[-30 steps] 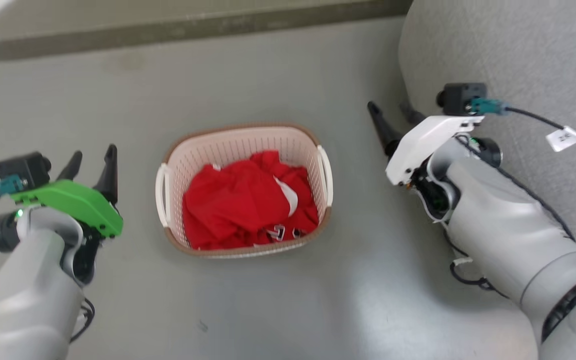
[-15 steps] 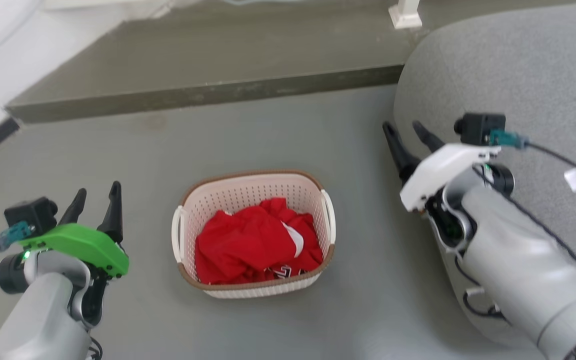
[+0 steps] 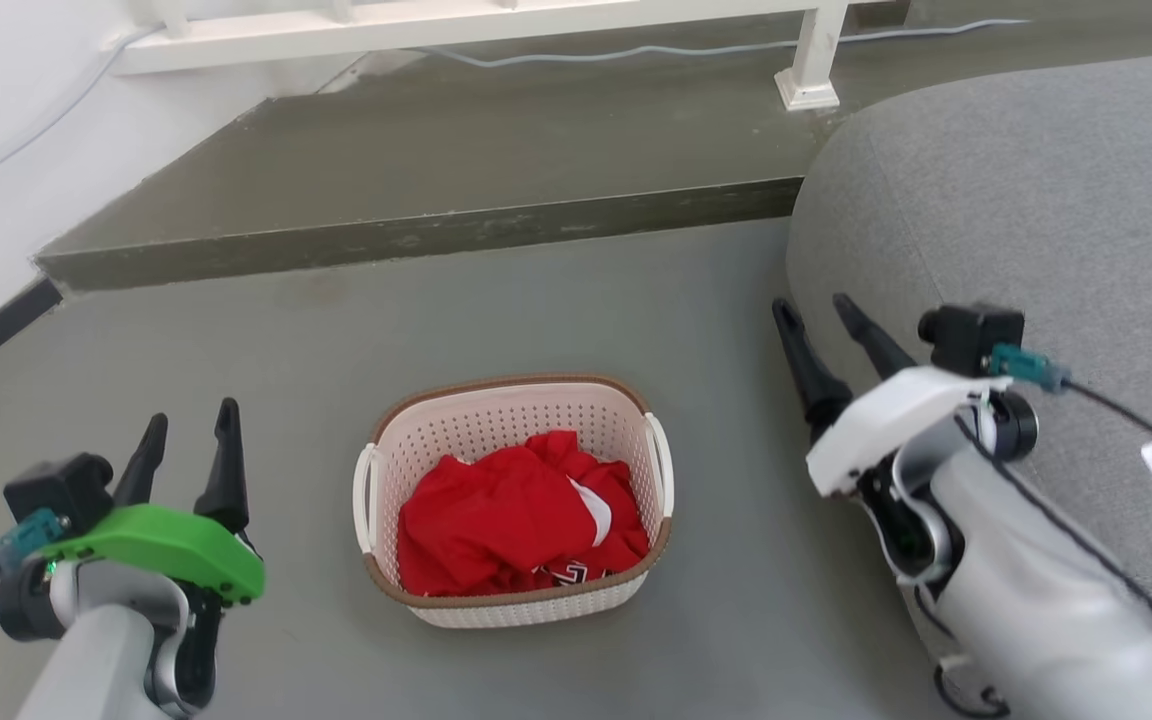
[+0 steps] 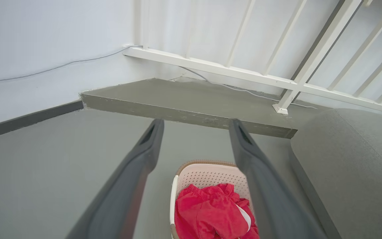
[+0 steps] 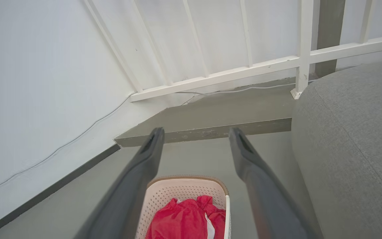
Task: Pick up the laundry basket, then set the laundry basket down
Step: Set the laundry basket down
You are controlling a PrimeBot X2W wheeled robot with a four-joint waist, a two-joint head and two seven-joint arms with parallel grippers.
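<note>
Laundry basket point(image 3: 511, 420) sits on the grey floor point(image 3: 536, 300) with red clothes point(image 3: 511, 520) inside. The left claw point(image 3: 192, 413) and right claw point(image 3: 813, 303) are both wide and hold nothing, one on each side, well apart from it. Each should reach its own white handle, then both lift together, keeping it flat.

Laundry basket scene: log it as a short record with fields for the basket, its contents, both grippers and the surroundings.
Basket: laundry basket, upright on the grey floor, touched by neither gripper
Contents: crumpled red garment with white trim
Left gripper: open, empty, left of the basket
Right gripper: open, empty, right of the basket, beside the grey upholstered seat
Background: raised step, white railing
Task stage: basket not held
</note>
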